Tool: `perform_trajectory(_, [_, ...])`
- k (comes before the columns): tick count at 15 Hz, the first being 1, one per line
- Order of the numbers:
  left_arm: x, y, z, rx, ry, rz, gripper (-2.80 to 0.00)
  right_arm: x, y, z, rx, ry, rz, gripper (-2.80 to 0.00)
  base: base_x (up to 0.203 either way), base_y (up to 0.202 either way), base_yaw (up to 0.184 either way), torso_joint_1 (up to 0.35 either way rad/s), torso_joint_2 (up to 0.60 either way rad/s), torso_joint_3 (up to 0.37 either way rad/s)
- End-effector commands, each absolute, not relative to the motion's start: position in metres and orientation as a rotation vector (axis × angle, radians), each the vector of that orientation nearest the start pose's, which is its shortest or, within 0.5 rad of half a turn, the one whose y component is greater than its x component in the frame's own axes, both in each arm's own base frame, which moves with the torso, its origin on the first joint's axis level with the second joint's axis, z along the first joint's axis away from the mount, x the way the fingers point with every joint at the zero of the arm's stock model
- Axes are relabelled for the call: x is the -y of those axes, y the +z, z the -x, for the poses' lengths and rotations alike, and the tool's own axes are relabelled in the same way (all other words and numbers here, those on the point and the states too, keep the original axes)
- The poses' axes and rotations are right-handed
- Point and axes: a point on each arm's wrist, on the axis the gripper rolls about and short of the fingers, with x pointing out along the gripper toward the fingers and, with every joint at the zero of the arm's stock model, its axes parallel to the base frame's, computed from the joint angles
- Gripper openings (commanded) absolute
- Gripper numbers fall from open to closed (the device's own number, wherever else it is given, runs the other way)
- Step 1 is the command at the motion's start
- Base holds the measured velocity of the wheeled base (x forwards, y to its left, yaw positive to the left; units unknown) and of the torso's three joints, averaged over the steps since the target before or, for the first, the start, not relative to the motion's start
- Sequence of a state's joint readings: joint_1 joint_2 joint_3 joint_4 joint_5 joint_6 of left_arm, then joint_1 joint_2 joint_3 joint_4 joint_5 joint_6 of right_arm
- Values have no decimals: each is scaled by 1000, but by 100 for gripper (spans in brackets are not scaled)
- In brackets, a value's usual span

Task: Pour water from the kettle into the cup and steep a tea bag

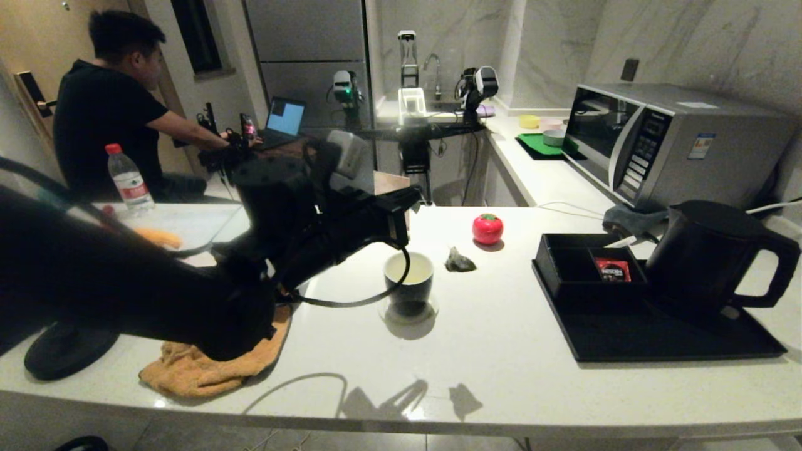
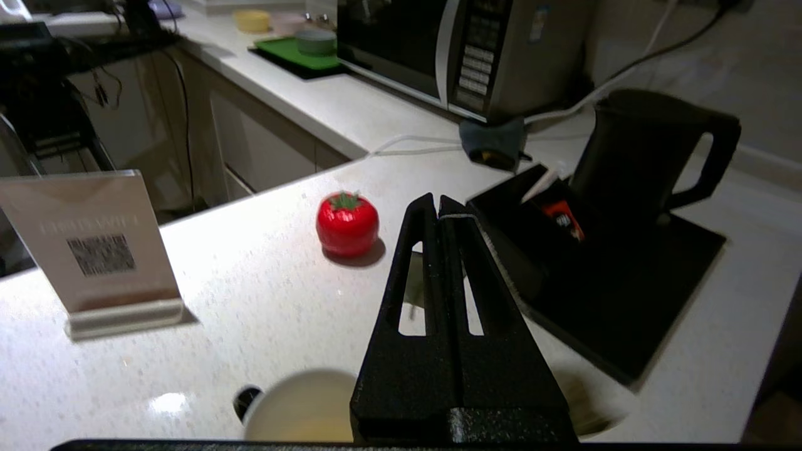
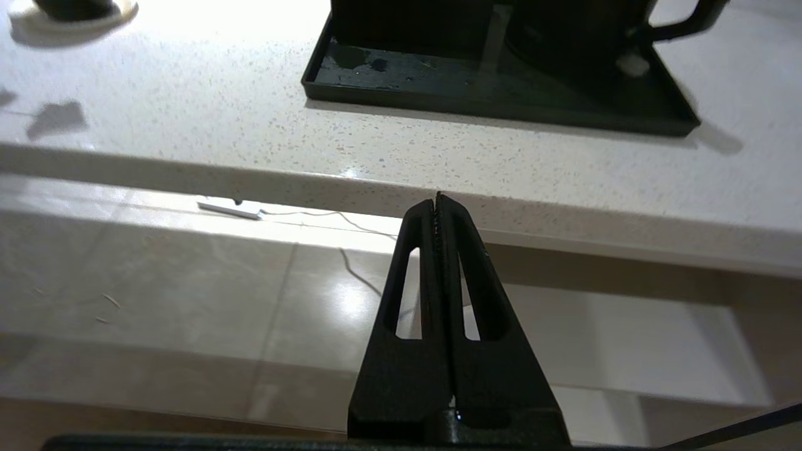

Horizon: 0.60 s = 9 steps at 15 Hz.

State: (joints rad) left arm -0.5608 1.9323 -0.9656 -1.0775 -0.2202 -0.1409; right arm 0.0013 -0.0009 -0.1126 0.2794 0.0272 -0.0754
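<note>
The left gripper (image 2: 438,203) hangs above the cup (image 1: 408,283) near the middle of the head view, its fingers pressed flat together and holding the tea bag by its string; in its wrist view the cup's pale rim (image 2: 301,407) sits at the lower edge, directly under the fingers. The tea bag (image 1: 460,260) hangs in the air just right of the cup, apart from it, with a red tomato-shaped timer (image 1: 487,228) behind it. The kettle (image 1: 714,257) stands at the right of the frame on a black tray (image 1: 658,338), handle turned right, beside a black box holding a red sachet (image 1: 612,269). The right gripper (image 3: 437,200) is clenched too, empty, low at the counter's front edge.

Risks, as I judge them: the closed fingers, descending, could knock the small cup off its coaster; a reach for the tea bag needs them parted first, or they will merely shove the pouch away; the red sachet could be mistaken for the tea.
</note>
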Motion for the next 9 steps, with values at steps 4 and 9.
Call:
perform_trajectory(4, [195, 189, -334, 81, -748, 155, -280, 0, 77, 34, -172, 16, 13, -280, 0, 0, 0, 0, 0, 0])
perform_trajectory(9, [198, 169, -356, 50, -729, 150, -280, 0, 77, 34, -172, 17, 13, -280, 0, 0, 0, 0, 0, 0])
